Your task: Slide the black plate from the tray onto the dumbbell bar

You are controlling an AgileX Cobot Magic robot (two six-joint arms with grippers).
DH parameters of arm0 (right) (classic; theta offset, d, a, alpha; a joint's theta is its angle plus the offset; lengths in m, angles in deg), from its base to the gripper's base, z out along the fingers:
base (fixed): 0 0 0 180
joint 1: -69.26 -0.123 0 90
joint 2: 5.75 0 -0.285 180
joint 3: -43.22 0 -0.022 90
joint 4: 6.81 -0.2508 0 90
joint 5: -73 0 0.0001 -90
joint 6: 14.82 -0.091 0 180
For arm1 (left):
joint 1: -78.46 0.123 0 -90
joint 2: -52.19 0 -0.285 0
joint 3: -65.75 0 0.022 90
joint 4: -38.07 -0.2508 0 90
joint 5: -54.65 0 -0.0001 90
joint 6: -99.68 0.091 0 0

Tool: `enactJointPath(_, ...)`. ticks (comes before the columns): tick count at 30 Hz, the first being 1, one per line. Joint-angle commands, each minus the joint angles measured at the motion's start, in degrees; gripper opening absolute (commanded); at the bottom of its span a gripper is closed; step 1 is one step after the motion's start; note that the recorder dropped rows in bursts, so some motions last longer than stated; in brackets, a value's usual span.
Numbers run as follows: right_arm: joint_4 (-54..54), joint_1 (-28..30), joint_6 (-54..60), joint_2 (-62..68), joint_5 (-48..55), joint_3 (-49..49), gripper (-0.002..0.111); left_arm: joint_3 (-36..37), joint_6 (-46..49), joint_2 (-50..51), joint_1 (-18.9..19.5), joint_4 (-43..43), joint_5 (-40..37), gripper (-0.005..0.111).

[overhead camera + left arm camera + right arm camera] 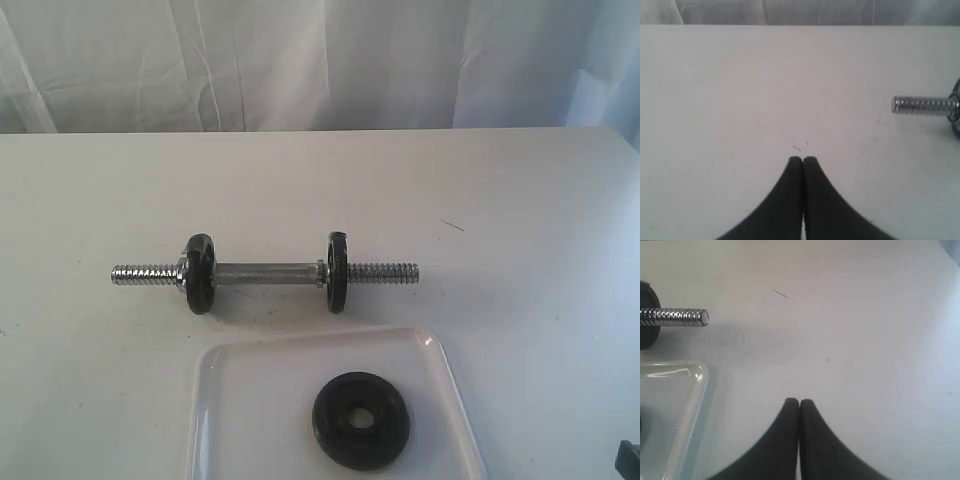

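The black plate [361, 420] lies flat in the translucent tray [228, 400] at the near edge of the white table. Behind the tray rests the dumbbell bar [266, 273], chrome, with one black disc on each side of its smooth middle and bare threaded ends. Its left threaded end [924, 105] shows in the left wrist view, its right threaded end [675, 317] in the right wrist view beside a tray corner [690, 371]. My left gripper [802, 160] is shut and empty over bare table. My right gripper [799, 402] is shut and empty too, away from the tray.
White cloth hangs behind the table's far edge [320, 131]. A small dark part [629, 460] pokes in at the lower right corner of the exterior view.
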Motion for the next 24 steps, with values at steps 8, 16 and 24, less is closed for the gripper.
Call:
enactJointPath(8, 0.01, 0.10, 0.01, -0.13, -0.12, -0.38, 0.000, -0.79, -21.28, 0.06, 0.00, 7.18, 8.82, 0.000)
enactJointPath(16, 0.01, 0.10, 0.01, -0.13, -0.12, -0.38, 0.000, -26.15, 1.89, 17.71, 0.00, 4.26, -3.85, 0.000)
enactJointPath(24, 0.01, 0.10, 0.01, -0.13, -0.12, -0.38, 0.000, -51.40, 38.35, 50.27, -0.95, 19.31, -20.87, 0.000)
